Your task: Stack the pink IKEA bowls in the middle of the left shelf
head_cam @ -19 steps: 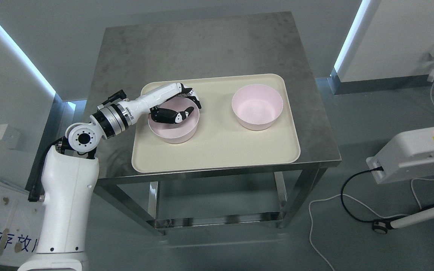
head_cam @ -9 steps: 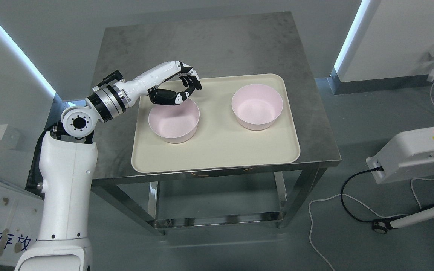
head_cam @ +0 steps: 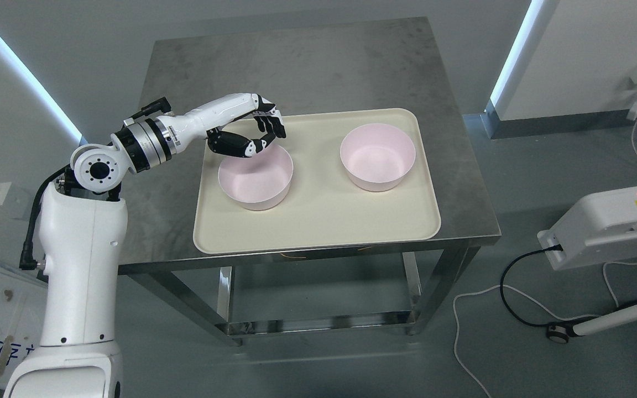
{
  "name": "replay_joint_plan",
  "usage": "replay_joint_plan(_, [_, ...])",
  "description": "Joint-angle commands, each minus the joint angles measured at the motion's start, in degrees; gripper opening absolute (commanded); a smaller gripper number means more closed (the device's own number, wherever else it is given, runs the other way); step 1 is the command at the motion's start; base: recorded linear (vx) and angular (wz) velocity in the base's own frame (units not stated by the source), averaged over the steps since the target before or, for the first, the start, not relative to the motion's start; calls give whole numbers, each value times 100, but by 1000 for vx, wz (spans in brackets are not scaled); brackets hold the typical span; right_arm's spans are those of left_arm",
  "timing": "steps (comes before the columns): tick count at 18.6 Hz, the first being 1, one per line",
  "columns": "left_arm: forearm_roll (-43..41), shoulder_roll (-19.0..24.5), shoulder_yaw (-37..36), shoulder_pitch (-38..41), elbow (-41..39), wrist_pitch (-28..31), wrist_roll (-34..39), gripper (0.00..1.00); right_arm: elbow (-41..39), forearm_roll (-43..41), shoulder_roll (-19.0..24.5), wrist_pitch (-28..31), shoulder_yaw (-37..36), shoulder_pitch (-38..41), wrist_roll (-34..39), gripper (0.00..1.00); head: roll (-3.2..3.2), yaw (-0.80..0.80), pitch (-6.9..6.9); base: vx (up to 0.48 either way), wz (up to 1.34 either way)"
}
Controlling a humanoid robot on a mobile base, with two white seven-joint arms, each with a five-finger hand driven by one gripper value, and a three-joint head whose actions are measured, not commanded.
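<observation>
Pink round plastic bowls (head_cam: 255, 176) (head_cam: 377, 156), both upright, apart on the cream rectangular tray (head_cam: 318, 221) on my steel counter (head_cam: 296, 66).
Left hand (head_cam: 252, 135) hovers over the nearer bowl's far rim, fingers (head_cam: 272, 122) loosely curled, holding nothing. I judge them light, stiff and smooth; pinch the rim.

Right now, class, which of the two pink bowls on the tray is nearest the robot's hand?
The left bowl: the left hand hovers at its far rim, holding nothing. The right bowl sits apart across the tray.
</observation>
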Motion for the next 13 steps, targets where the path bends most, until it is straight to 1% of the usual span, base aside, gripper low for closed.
replay_joint_plan(1, [-5,-163,-221,-65,-53,3,-31,45,-100,-9,-100,3,-26,0,-3,100,0,0,0,0,0])
replay_joint_plan(2, [-5,-269,-229,-48,-53,-14,-39,49,-100,-9,-100,3,-26,0,-3,100,0,0,0,0,0])
replay_joint_plan(4, [-14,-314,-264,-39,-123,-67,-66,55,-100,-9,-100,3,-26,9,-3,100,0,0,0,0,0])
replay_joint_plan(7, [-162,-192,-658,-65,-194,-41,-75,54,-100,-9,-100,3,-26,0,-3,100,0,0,0,0,0])
replay_joint_plan(11, [-856,-147,-739,5,-167,-41,-75,53,-100,-9,-100,3,-26,0,-3,100,0,0,0,0,0])
replay_joint_plan(13, [-971,-138,-774,49,-150,-76,-75,49,-100,-9,-100,3,-26,0,-3,100,0,0,0,0,0])
